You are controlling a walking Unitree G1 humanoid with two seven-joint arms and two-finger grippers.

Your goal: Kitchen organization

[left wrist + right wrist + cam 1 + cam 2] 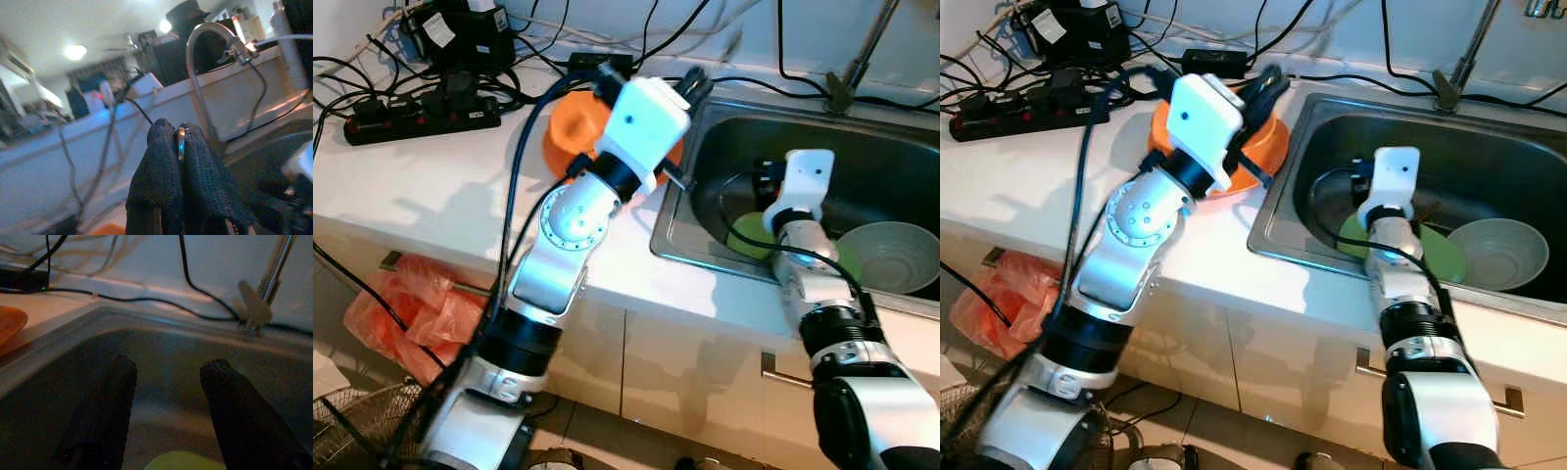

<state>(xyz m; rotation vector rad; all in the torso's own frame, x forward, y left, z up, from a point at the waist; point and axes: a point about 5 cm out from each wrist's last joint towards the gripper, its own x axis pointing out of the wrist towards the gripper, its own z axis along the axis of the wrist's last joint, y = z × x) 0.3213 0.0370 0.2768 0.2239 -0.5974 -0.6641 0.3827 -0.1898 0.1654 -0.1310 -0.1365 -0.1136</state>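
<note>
1. Far left on the white desk (431,186) lie a black power strip (416,117) and a tangle of cables (999,69). Any sweep of an arm should stay well clear of these.

2. The left gripper (178,147) is raised above the orange bowl (1268,147), which sits on the desk just beside the sink's left rim. In the left wrist view its fingers (161,161) are pressed together with a thin shiny piece of metal between them. It is moving, and it is best kept high so it does not knock the bowl.

3. The steel sink (705,127) holds the dishes. The right gripper (168,382) is inside the basin, fingers (230,391) spread apart and empty, with the green plate (1440,257) just below them.

4. The step in hand seems to be picking up that plate. A flat plate gives no hold from above, so one finger should slide under the near rim and the other close on top.

5. The grey bowl (891,257) lies right of the plate, touching or overlapping its edge. Lift the plate slowly so the bowl does not tip.

6. The tap (862,54) stands behind, so raise the plate towards the robot.
</note>
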